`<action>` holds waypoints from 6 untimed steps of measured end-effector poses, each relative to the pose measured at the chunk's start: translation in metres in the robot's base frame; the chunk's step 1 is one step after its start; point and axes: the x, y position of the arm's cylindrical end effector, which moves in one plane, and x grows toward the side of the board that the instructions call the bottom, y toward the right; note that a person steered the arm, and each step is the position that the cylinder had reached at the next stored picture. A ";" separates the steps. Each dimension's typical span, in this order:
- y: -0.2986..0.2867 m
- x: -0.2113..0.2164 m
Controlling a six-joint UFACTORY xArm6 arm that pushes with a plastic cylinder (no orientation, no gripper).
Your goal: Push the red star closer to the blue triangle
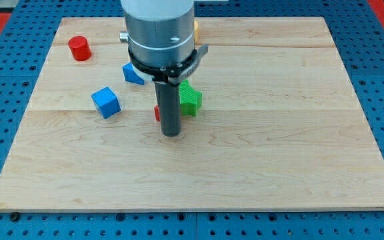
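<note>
1. Red shows only as a sliver at the left edge of my dark rod: that is the red star block (pixel 157 113), mostly hidden behind the rod, so its shape cannot be confirmed from here.
2. My tip (pixel 171 135) rests on the pale wooden surface (pixel 279 167), just below and right of the red star, apparently touching or just beside it.
3. Up and to the left of the red star sits the blue triangle block (pixel 133 74), near but apart.
4. Judged best: push up-left, keeping the tip centred behind the star so it does not slip sideways.
5. Just right of the red star lies the green star-like block (pixel 191 99); avoid dragging it along.
6. No claw exists here, so nothing is apart or clamped.
7. Well left of the red star, the blue cube (pixel 105 102) should stay untouched.
</note>
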 end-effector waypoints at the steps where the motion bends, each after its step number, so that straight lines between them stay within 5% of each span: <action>1: -0.013 -0.015; 4: 0.016 -0.009; 6: -0.038 -0.045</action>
